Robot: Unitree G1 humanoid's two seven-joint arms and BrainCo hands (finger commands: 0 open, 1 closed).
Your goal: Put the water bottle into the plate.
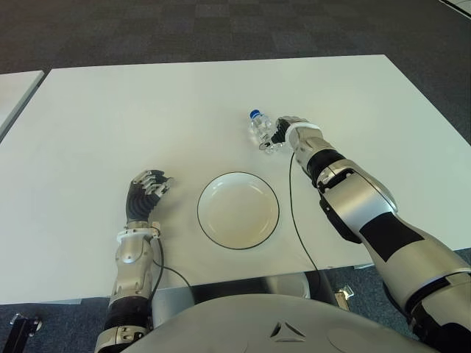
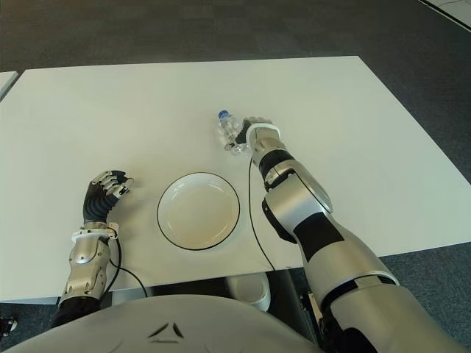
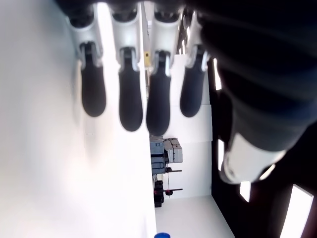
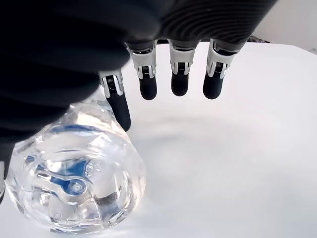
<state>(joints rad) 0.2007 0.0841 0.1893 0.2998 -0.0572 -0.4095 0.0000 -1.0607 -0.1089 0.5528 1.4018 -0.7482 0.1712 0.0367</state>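
White table (image 1: 147, 95): clear blue-capped water bottle (image 1: 260, 129) beside right hand (image 1: 283, 132).

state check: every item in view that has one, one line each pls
water bottle: lying on its side on the table, blue cap on, not gripped
plate: empty, flat on the table
right hand: beside the bottle, fingers extended, holding nothing
left hand: left of the plate, fingers relaxed, holding nothing
table: white
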